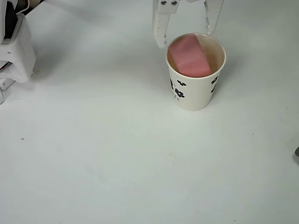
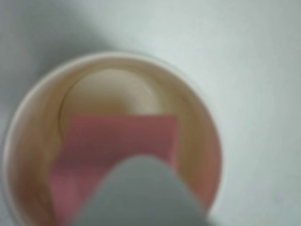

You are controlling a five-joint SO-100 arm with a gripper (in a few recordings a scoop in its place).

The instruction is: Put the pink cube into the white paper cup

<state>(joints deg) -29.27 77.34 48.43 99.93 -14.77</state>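
The pink cube lies tilted inside the white paper cup, which stands upright on the table with blue floral prints on its side. In the wrist view the pink cube rests against the inner wall of the cup, part of the cup's floor showing beyond it. My white gripper hangs open just above the cup's far rim, one finger outside the left rim and the other over the right rim, gripping nothing. A blurred fingertip covers the lower part of the wrist view.
The arm's white base stands at the left edge of the overhead view. A small dark object peeks in at the right edge. The white table stretches out in front of the cup.
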